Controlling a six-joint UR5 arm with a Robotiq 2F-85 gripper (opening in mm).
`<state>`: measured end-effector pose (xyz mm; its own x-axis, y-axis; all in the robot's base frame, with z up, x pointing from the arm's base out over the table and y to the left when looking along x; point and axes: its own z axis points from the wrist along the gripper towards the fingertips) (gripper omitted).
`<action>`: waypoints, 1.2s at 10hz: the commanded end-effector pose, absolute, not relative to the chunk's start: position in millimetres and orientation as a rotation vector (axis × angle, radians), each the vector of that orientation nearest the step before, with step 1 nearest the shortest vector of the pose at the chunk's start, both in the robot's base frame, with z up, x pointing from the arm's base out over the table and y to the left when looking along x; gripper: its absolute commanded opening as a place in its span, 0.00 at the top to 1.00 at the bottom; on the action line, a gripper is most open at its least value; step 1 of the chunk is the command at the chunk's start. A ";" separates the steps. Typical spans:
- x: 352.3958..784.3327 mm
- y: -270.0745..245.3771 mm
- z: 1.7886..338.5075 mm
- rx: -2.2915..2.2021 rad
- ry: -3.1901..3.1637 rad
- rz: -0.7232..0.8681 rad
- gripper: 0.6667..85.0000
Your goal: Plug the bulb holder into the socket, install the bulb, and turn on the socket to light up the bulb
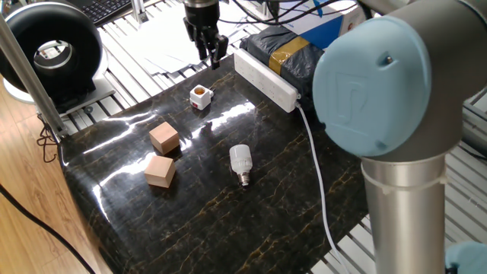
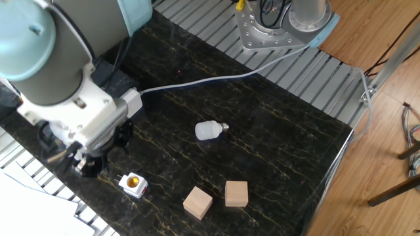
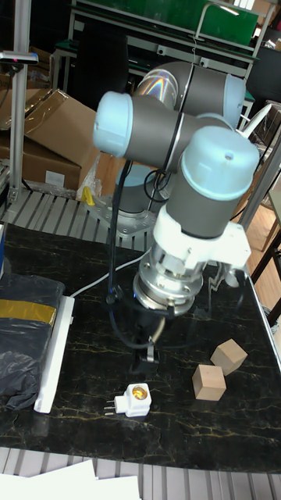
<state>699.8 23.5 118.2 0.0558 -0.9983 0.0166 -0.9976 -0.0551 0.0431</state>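
Here, small white bulb holder (image 3: pixel 133 401) lying sideways, orange-brown opening, 2 prongs, tool (image 1: pixel 207 53) empty, fingers narrowly apart

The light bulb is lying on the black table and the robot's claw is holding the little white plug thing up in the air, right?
Not quite. The bulb does lie on the black table, but the little white bulb holder rests on the table too, not in the air. The claw hangs empty above it. One fixed view and the tall fixed view show this.
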 end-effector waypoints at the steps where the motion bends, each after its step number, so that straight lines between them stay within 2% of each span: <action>1: 723.3 36.2 98.5 2.389 -2.043 -0.014 0.44; 4: 719.3 34.7 83.1 2.402 -1.976 0.029 0.43; 11: 723.1 56.5 48.4 2.500 -1.894 -0.031 0.43; 12: 718.8 54.0 44.0 2.486 -1.872 -0.033 0.41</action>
<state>720.3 49.5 55.3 0.2587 -0.9659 0.0090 -0.9657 -0.2584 0.0240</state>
